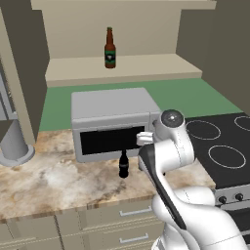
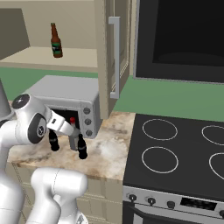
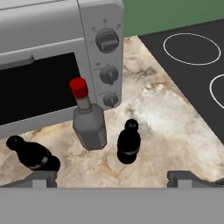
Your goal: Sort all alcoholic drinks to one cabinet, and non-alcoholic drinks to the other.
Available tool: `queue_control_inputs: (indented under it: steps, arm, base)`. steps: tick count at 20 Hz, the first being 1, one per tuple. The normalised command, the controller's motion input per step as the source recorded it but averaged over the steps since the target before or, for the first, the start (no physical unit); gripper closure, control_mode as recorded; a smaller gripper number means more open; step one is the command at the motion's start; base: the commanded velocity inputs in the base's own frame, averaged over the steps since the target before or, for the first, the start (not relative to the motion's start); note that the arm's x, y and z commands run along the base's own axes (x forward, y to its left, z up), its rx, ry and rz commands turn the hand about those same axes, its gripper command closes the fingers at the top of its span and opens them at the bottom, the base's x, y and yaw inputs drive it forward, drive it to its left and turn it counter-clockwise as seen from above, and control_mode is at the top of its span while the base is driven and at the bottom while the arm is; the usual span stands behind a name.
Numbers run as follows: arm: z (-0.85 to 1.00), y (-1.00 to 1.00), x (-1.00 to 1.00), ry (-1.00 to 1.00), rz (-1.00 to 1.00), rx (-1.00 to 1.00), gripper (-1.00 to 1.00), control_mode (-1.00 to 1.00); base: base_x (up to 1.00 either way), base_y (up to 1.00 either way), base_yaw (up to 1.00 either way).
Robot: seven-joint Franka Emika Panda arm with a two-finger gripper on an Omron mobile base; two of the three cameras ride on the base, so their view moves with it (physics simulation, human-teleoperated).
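Right now the hand [image 3: 112, 177] hangs over the marbled counter [image 3: 175, 127] with its fingers [image 3: 43, 178] spread wide, pinching nothing. Just ahead of it stands the grey bottle [image 3: 89, 120] with its red cap, upright, close in front of the toaster oven [image 3: 57, 57] near its knobs. Beside that bottle, a little nearer the stove, is one small black cola bottle [image 3: 128, 143], upright and apart from it. A second black cola bottle [image 3: 33, 155] stands on the other side, before the oven's dark door. Further out, the brown beer bottle [image 1: 110, 48] with the green label stands alone on the shelf of an open upper cabinet [image 1: 122, 68] above the counter. The black stovetop [image 2: 175, 153] lies to the right, beside the counter.
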Motion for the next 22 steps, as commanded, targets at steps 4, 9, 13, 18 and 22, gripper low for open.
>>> queue_control_inputs:
  steps: [4, 9, 13, 18, 22]
  arm:
    - [-0.07, 0.00, 0.15, 0.00, 0.00, 0.00, -1.00, -1.00]
    - [-0.05, 0.00, 0.19, 0.00, 0.00, 0.00, -1.00, -1.00]
    - [-0.11, 0.00, 0.19, 0.00, 0.00, -0.02, -1.00, -1.00]
    - [-0.19, 0.00, 0.16, 0.01, 0.00, -0.02, -1.00, -1.00]
    - [-0.19, 0.00, 0.16, 0.00, 0.01, -0.01, -1.00, -1.00]
  base:
    - [0.00, 0.00, 0.00]
    - [0.00, 0.00, 0.00]
    - [0.00, 0.00, 0.00]
    - [0.00, 0.00, 0.00]
    - [0.00, 0.00, 0.00]
